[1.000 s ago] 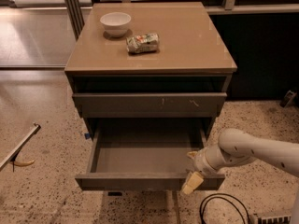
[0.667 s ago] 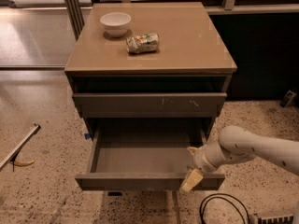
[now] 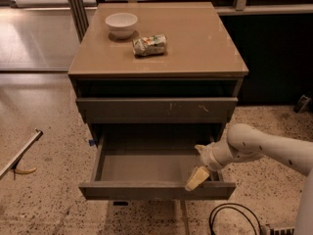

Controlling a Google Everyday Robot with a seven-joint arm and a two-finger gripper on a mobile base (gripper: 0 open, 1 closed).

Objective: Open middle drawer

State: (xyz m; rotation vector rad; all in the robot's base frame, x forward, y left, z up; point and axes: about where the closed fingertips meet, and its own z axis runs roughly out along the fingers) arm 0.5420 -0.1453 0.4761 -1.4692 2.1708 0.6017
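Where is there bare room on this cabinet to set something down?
On the cabinet top, the right half and front strip, beyond the bowl and crumpled packet, are bare. In the open middle drawer, the floor is bare from the left wall to the gripper, which crowds the right front corner.

Speckled terrazzo floor [image 3: 49, 180], a tan-topped cabinet [image 3: 200, 43] on it, dark wall [image 3: 274, 58] behind, glossy paler floor [image 3: 34, 38] far left

A white bowl [image 3: 121, 23] and a crumpled packet [image 3: 149, 45] are set close together on the worktop [image 3: 195, 48]. A black cable [image 3: 234, 205] is coiled on the speckled floor [image 3: 54, 180], just below the pincer [image 3: 197, 178].
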